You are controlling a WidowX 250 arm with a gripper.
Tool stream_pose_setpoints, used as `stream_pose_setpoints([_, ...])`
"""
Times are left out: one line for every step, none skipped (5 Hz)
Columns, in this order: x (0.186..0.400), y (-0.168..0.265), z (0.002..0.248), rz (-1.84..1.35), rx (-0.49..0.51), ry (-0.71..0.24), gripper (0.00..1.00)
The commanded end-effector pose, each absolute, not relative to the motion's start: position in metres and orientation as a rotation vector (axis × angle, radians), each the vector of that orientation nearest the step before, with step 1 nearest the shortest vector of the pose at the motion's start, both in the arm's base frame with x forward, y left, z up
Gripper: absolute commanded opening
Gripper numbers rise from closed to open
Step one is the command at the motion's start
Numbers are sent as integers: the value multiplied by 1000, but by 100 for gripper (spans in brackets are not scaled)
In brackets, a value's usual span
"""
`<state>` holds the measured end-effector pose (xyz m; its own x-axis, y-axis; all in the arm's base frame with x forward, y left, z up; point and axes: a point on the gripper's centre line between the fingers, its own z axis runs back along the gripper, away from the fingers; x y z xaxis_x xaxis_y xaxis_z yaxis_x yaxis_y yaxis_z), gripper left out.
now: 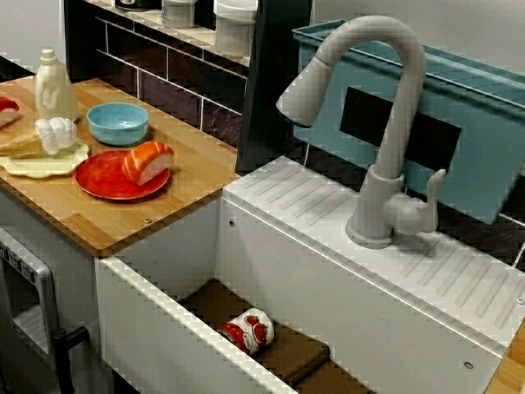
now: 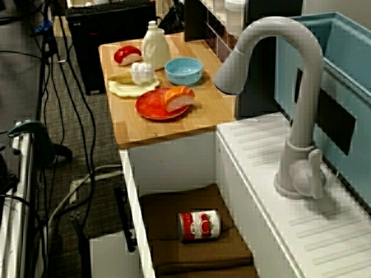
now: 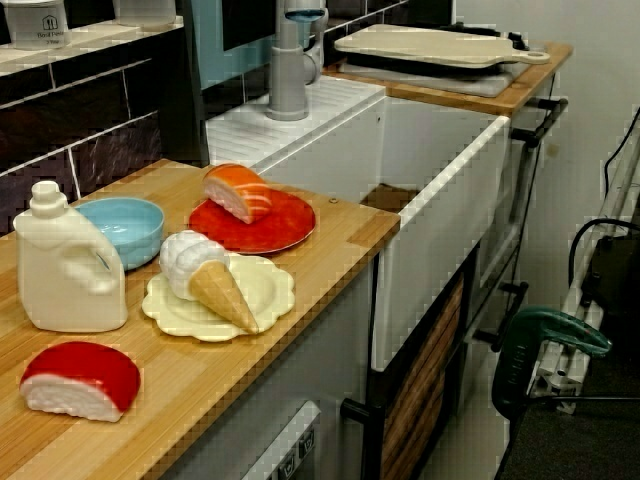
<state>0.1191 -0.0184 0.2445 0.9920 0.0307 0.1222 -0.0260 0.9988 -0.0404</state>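
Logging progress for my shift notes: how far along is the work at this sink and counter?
Looks done: salmon sushi sits on the red plate, ice cream cone lies on the yellow plate. In hand: nothing, no gripper shows in any view. Possibly left: the can lies on its side on the brown cloth in the sink.

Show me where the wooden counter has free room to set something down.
Free: the counter strip between red plate and sink, and the ribbed ledge around the faucet. Crowded: around bottle, blue bowl and cream plate.
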Motion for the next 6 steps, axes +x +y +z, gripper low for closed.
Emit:
stream_pose_setpoints([119, -18, 245, 28, -39, -123, 100])
stream_pose_setpoints([121, -12, 270, -5, -91, -196, 100])
stream_pose_setpoints([140, -4, 262, 77, -19, -198, 100])
stream_pose_setpoints([171, 26, 253, 150, 31, -194, 100])
stream_pose_setpoints([208, 65, 231, 342, 139, -231, 100])
stream_pose_setpoints([241, 98, 209, 470, 224, -250, 100])
